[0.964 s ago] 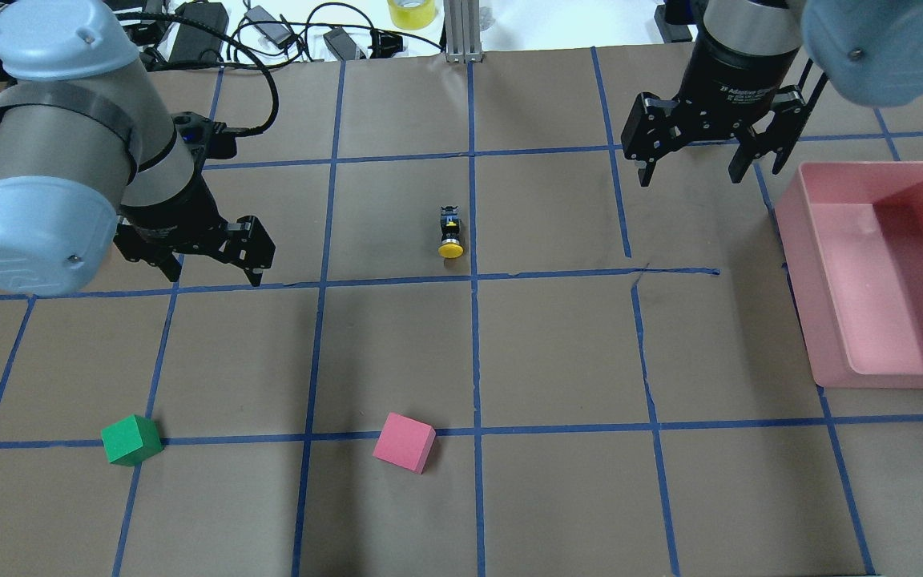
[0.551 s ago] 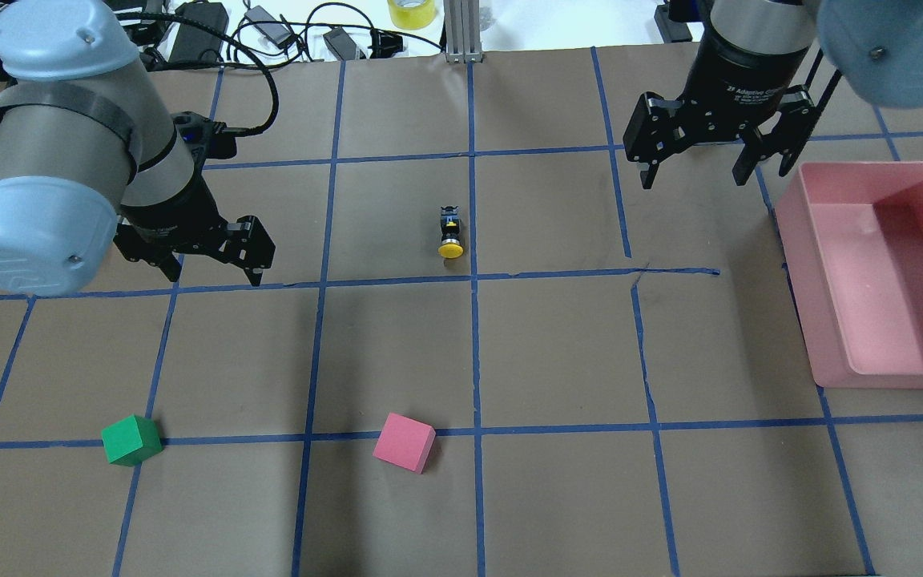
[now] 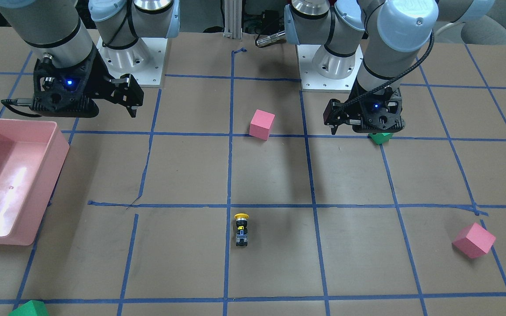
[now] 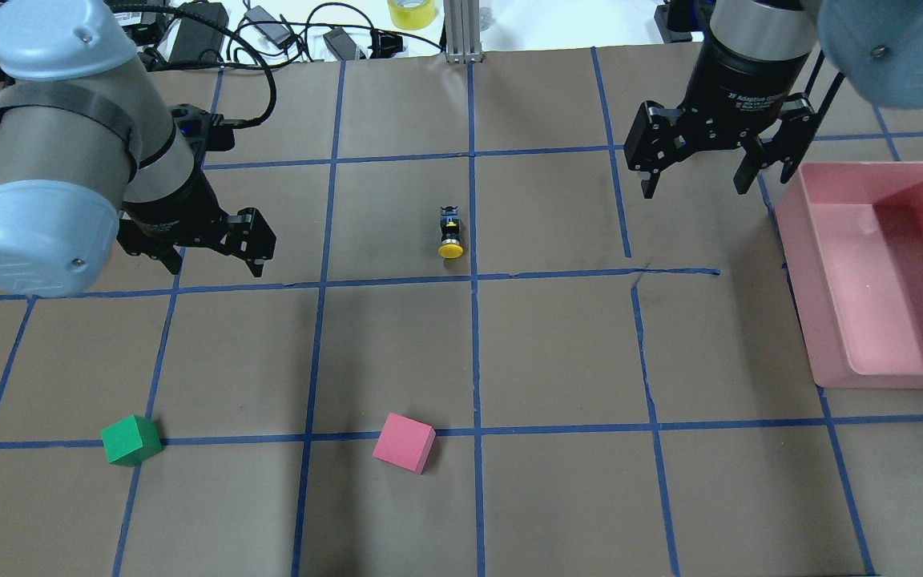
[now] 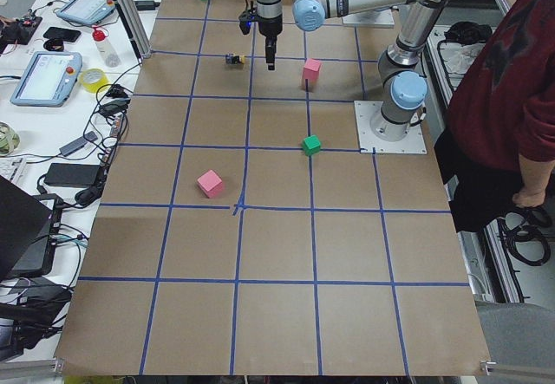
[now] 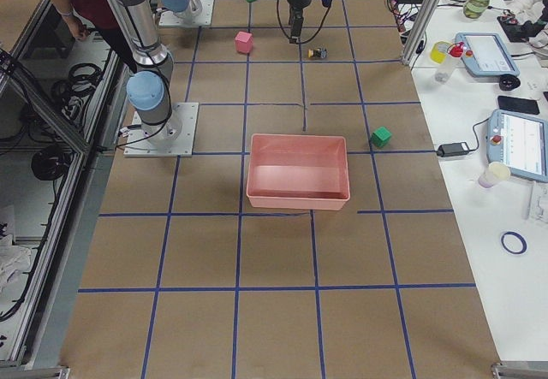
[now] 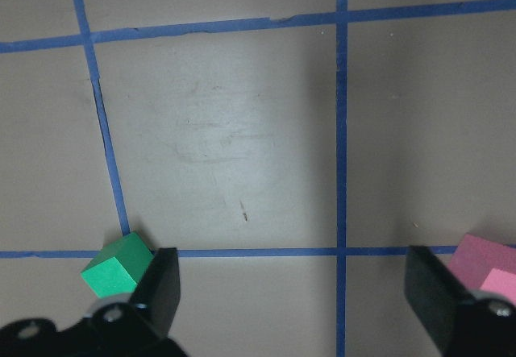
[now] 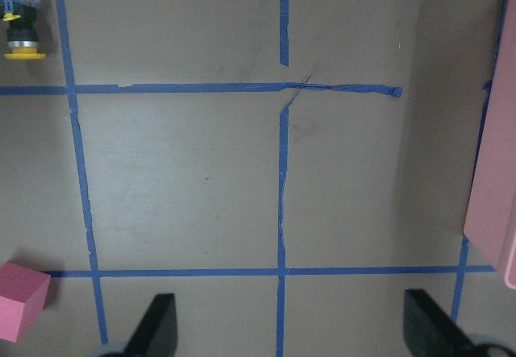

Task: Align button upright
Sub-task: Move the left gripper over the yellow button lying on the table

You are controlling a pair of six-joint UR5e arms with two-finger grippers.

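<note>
The button lies on its side near the middle of the table, yellow cap toward the robot and grey-blue base away. It also shows in the front view and at the top left of the right wrist view. My left gripper is open and empty, hovering well to the left of the button. Its fingers frame bare paper. My right gripper is open and empty, hovering to the button's far right, next to the bin.
A pink bin stands at the right edge. A green cube and a pink cube sit near the robot. Another pink cube and a green cube lie on the far side. Cables lie along the far edge.
The right gripper has barely moved. The left gripper has barely moved. The button has not moved.
</note>
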